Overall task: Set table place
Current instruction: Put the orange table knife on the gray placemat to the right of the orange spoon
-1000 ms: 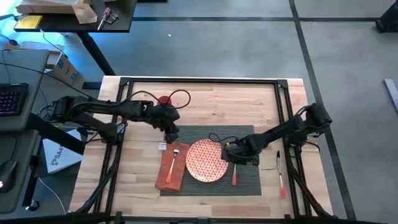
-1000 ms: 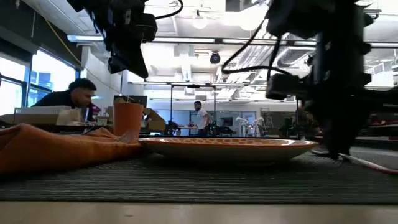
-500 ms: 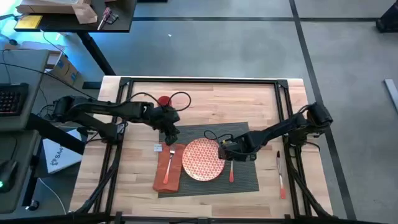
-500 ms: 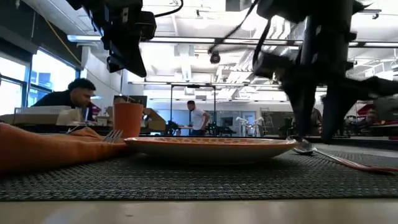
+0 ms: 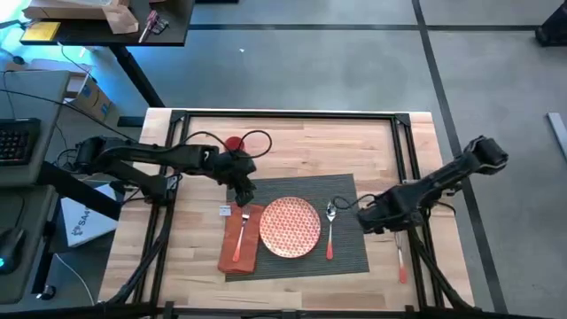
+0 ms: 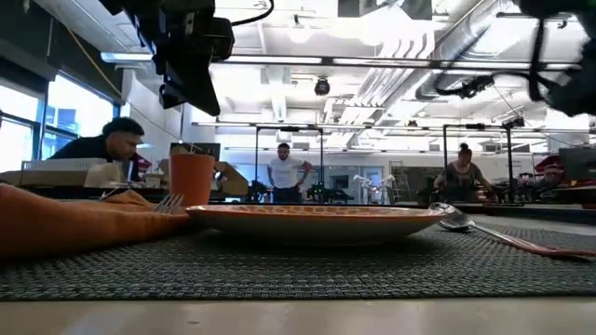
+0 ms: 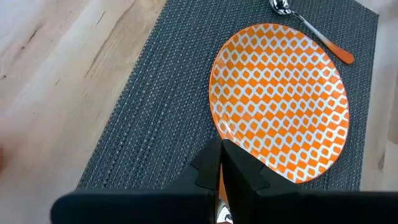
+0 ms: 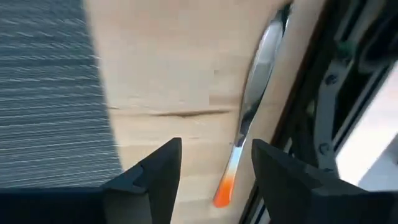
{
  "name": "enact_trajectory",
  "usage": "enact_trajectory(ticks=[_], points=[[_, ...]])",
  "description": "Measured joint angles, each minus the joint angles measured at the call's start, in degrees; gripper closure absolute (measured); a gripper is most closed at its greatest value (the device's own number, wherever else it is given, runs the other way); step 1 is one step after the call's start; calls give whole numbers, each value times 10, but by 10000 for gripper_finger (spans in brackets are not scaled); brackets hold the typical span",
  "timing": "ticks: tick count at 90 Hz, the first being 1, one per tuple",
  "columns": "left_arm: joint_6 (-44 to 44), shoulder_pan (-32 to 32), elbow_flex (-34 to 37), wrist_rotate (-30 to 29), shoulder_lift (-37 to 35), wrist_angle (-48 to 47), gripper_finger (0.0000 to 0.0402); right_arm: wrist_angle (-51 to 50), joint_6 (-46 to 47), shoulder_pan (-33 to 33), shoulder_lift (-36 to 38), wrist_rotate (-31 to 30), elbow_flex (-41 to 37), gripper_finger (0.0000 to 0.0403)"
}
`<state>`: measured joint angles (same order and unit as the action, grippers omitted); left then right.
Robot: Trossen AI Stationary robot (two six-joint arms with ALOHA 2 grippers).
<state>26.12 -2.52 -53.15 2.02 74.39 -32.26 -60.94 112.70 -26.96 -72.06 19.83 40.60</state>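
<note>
A: We log the left gripper [image 5: 243,193] first. It hangs over the left far corner of the table place [image 5: 350,257], just beyond the napkin [image 5: 241,241]. In its wrist view we see the two fingers [image 7: 209,167] pressed together, nothing between them.

B: And the mat itself?

A: We find the table place lying flat on the table [image 5: 292,142], toward the near edge and roughly midway between the left and right edges. On its left part we note the rust-orange napkin with a fork [image 5: 244,228] lying on top, handle toward the near edge.

B: Centre of the mat?

A: We record the patterned plate [image 5: 291,227], touching or just beside the napkin; we cannot tell which. Right of it lies the spoon [image 5: 330,232], bowl toward the far edge, orange handle near.

B: Right side?

A: We see the right gripper [image 5: 374,215] over bare wood just off the mat's right edge, fingers [image 8: 155,171] spread apart and empty. A knife [image 5: 400,244] lies beside the frame at the table's right edge
</note>
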Motion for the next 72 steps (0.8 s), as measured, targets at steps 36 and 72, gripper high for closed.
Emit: enact_trajectory(ticks=[36, 72], points=[[3, 0, 0, 9, 0, 0, 402, 87, 162, -39, 19, 57, -124, 300], [2, 0, 0, 9, 0, 0, 402, 208, 198, -21, 13, -29, -147, 395]])
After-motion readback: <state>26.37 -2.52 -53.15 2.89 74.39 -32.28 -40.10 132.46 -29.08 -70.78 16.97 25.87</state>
